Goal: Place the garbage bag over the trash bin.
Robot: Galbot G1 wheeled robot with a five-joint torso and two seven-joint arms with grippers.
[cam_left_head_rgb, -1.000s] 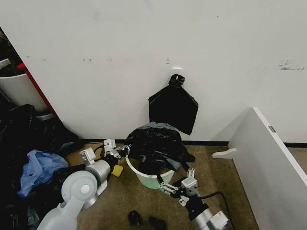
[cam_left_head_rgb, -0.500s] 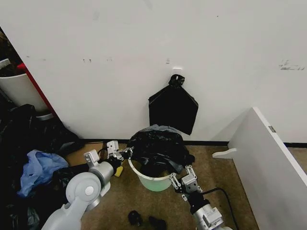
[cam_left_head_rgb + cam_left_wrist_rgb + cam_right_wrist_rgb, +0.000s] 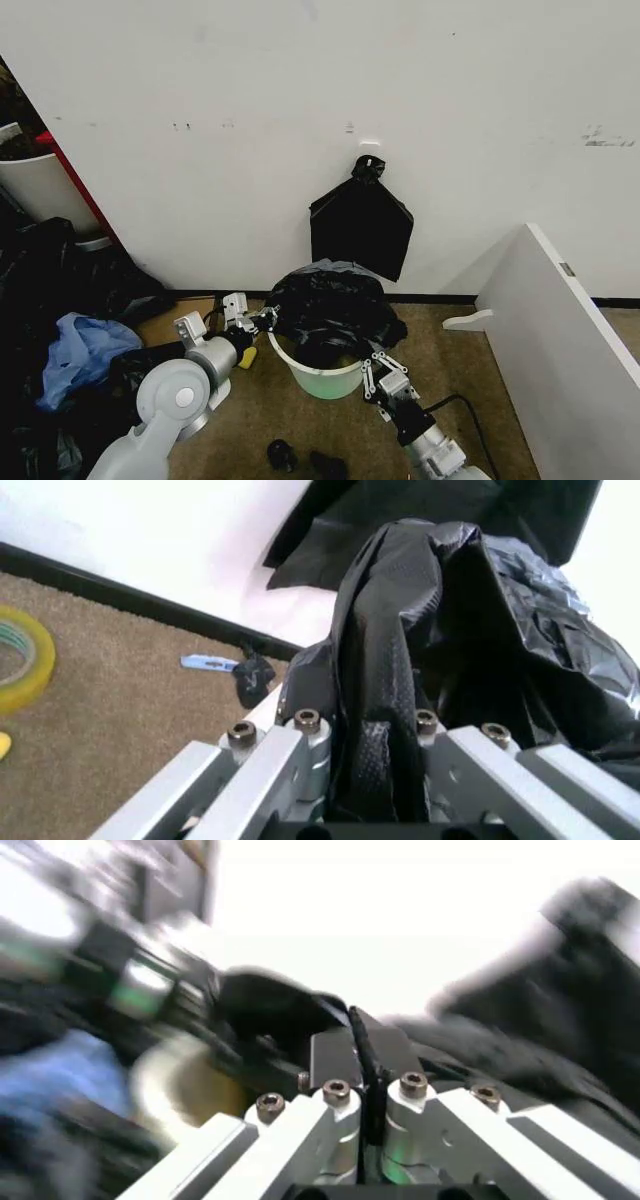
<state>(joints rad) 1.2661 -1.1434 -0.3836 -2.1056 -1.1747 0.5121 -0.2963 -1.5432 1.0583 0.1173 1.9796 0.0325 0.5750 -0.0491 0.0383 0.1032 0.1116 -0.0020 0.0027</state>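
The trash bin [image 3: 322, 381], a round white bucket with a greenish bottom, stands on the carpet against the wall. The glossy black garbage bag [image 3: 328, 302] is bunched over its top and hangs down the rim on both sides. My left gripper [image 3: 262, 319] is at the bin's left rim, shut on a fold of the garbage bag [image 3: 385, 667] that runs between the fingers of the left gripper [image 3: 372, 739]. At the bin's front right, my right gripper [image 3: 378, 368] pinches a thin edge of the bag; the right gripper [image 3: 362, 1065] looks shut on black film.
A flat knotted black bag [image 3: 362, 228] hangs on the wall above the bin. A white board [image 3: 565, 340] leans at the right. Black bags and blue plastic [image 3: 75, 350] are heaped at the left by a white tub [image 3: 40, 185]. A yellow tape roll [image 3: 20, 664] lies on the carpet.
My right gripper has closed at the bin's front right rim. The left arm has shifted slightly toward the bin, still holding the bag.
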